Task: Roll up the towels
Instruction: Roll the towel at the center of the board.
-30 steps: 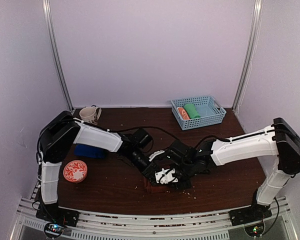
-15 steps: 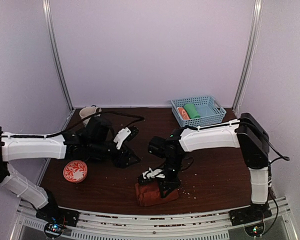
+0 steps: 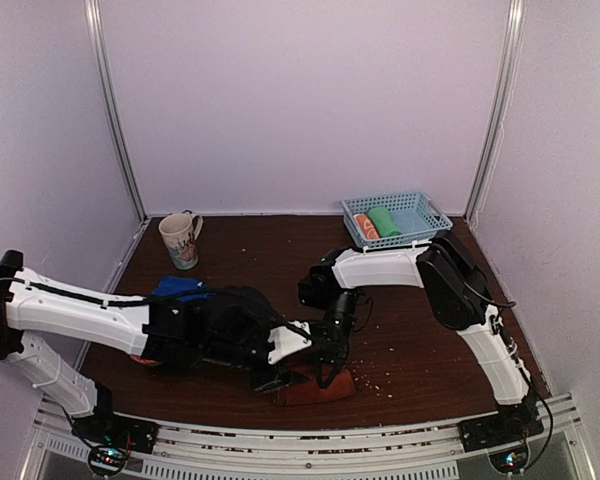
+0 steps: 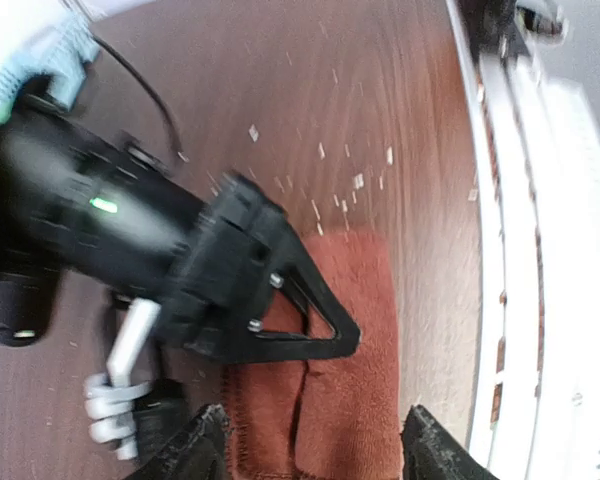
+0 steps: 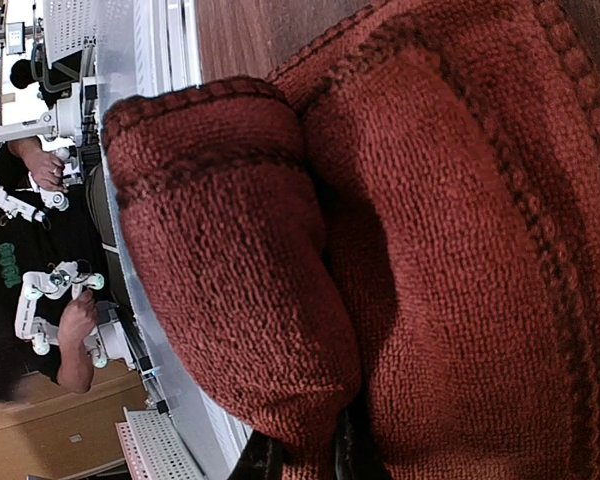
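The rust-brown towel (image 3: 320,388) lies bunched and partly rolled near the table's front edge. My right gripper (image 3: 329,368) points down onto it, shut on a fold of the towel (image 5: 230,270), which fills the right wrist view. The dark fingertips (image 5: 263,462) just show at the bottom. My left gripper (image 4: 320,445) is open and hovers above the towel (image 4: 345,400), not closed on it. In the top view the left gripper (image 3: 278,376) sits at the towel's left end. The blue towel (image 3: 180,289) lies at the middle left, partly behind my left arm.
A mug (image 3: 180,241) stands at the back left. A blue basket (image 3: 427,232) at the back right holds a green roll (image 3: 385,221) and an orange-and-white roll (image 3: 365,226). Crumbs dot the wood around the towel. The metal front rail (image 4: 510,250) runs close beside it.
My left arm rose above the towel's left end, and its jaws opened wider. The right gripper stayed on the towel while its arm shifted. The blue towel came into view.
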